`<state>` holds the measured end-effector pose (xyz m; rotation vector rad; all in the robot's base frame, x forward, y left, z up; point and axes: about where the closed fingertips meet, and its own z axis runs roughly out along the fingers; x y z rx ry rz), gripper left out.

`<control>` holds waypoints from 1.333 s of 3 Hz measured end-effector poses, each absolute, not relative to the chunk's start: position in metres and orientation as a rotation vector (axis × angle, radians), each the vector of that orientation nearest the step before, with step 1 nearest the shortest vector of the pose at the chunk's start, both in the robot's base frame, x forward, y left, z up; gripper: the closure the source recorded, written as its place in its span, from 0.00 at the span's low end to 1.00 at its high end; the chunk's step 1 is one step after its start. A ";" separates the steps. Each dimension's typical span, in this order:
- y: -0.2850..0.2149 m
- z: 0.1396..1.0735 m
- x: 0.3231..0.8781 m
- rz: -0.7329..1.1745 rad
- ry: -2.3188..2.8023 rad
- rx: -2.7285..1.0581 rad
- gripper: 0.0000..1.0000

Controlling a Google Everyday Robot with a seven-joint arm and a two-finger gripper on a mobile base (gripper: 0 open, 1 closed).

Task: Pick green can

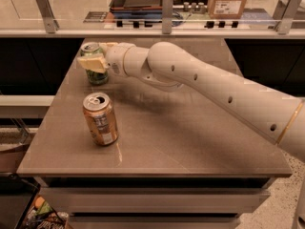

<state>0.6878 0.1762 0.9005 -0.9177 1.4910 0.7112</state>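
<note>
Reaching over the far left corner of the table (190, 142), the gripper (95, 55) sits at the green can (98, 75). One pale yellow pad lies across the side of the can facing the camera, about halfway up. Whether the gripper is clamped on the can or only set around it cannot be told. The green can stands upright on the tabletop directly beneath and within the gripper, its silver top showing just above the pad. From the gripper, the cream arm (214, 87) runs back to the right and toward the camera, hanging above the table. Nearer the camera than the gripper and well apart from it, an orange-tan can (100, 119) stands upright. Beyond the gripper, past a glass rail, a cardboard box (228, 1) sits to the far right.
</note>
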 end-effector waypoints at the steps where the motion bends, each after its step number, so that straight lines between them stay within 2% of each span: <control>1: 0.178 0.901 0.687 0.714 1.490 -0.920 0.87; 2: 0.180 0.901 0.686 0.716 1.488 -0.923 1.00; 4: 0.185 0.923 0.688 0.690 1.468 -0.951 1.00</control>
